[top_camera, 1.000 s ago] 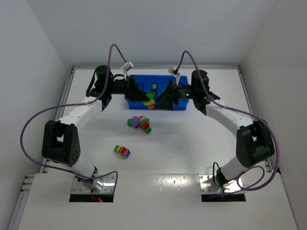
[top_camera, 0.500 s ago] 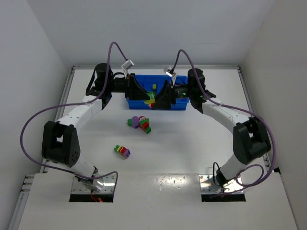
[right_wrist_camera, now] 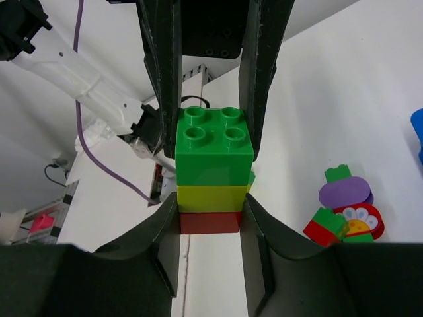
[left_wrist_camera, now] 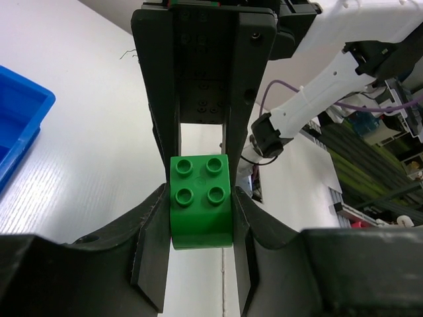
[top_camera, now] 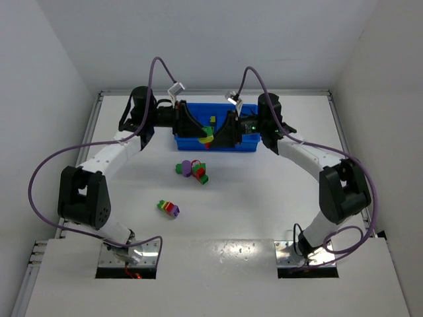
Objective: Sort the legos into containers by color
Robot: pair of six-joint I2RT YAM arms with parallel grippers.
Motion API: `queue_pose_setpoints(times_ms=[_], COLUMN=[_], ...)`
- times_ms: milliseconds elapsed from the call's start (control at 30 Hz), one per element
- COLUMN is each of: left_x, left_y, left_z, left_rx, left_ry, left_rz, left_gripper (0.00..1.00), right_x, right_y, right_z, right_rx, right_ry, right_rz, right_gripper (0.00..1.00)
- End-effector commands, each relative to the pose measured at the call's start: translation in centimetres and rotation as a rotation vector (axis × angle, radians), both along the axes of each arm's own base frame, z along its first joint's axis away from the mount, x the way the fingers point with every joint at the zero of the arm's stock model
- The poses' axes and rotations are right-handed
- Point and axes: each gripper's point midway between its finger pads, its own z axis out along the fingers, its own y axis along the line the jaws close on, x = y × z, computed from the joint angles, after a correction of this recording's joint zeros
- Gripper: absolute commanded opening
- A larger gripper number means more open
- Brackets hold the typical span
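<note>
A lego stack [top_camera: 207, 137] of a green, a yellow and a red brick hangs in the air just in front of the blue tray [top_camera: 248, 146], between both grippers. My left gripper [top_camera: 201, 134] is shut on the green brick [left_wrist_camera: 200, 211] at one end. My right gripper [top_camera: 218, 135] faces it and is shut on the red and yellow end of the stack [right_wrist_camera: 213, 165]. In the right wrist view the red brick [right_wrist_camera: 210, 222] sits deepest between the right gripper [right_wrist_camera: 210, 211] fingers. A small green and yellow lego [top_camera: 213, 121] lies inside the tray.
A cluster of loose legos [top_camera: 193, 170] with a purple piece [right_wrist_camera: 346, 193] lies on the white table in front of the tray. A separate multicolour stack [top_camera: 168, 209] lies nearer the arm bases, left of centre. A tray corner [left_wrist_camera: 16, 125] shows in the left wrist view.
My right gripper has slid left towards the left gripper and closed on the red and yellow end of the stack. The left gripper kept its hold on the green brick.
</note>
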Motion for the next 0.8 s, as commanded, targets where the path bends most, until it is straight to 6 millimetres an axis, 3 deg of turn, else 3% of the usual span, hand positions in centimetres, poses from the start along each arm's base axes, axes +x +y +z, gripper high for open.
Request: queue_pose_setpoints(times_ms=[0, 267, 333, 367, 433, 500, 533, 567, 633, 733, 767], left_x=[1.3, 7.4, 8.4, 9.7, 10.1, 11.1, 10.8, 11.0, 10.5, 9.6, 9.0], left_y=[0.1, 4.4, 5.5, 6.9, 8.5, 11.0, 11.5, 12.1, 12.1, 12.2, 12.3], left_z=[2.5, 8.8, 9.9, 10.4, 11.7, 11.8, 11.9, 11.6, 9.6, 6.4, 6.2], left_rx=[-0.03, -0.106, -0.135, -0.149, -0.167, -0.164, -0.154, -0.126, -0.061, -0.003, 0.001], left_ry=[-0.123, -0.245, -0.251, -0.257, -0.279, -0.284, -0.278, -0.302, -0.253, -0.198, -0.206], left_rz=[0.048, 0.297, 0.36, 0.432, 0.508, 0.619, 0.648, 0.673, 0.66, 0.661, 0.67], left_gripper=[0.0, 0.0, 0.0, 0.0, 0.0, 0.0, 0.0, 0.0, 0.0, 0.0, 0.0], right_x=[-0.9, -1.5, -1.6, -1.4, -0.5, 0.9, 2.0, 3.0, 4.6, 6.7, 7.6], right_y=[0.6, 0.5, 0.3, 0.3, 0.5, 0.9, 1.5, 1.9, 2.7, 3.5, 3.8], right_z=[1.8, -0.2, -1.9, -1.8, -3.4, -3.5, -2.5, -3.5, -2.8, -4.0, -3.6], right_rx=[0.044, -0.012, -0.053, -0.051, -0.088, -0.098, -0.071, -0.084, -0.072, -0.086, -0.08], right_ry=[-0.107, -0.155, -0.111, -0.138, -0.121, -0.124, -0.167, -0.129, -0.157, -0.138, -0.155], right_rz=[0.087, 0.138, 0.138, 0.141, 0.104, 0.067, 0.059, 0.045, 0.043, 0.016, 0.0], right_gripper=[0.02, 0.01, 0.01, 0.01, 0.01, 0.01, 0.01, 0.01, 0.01, 0.01, 0.01])
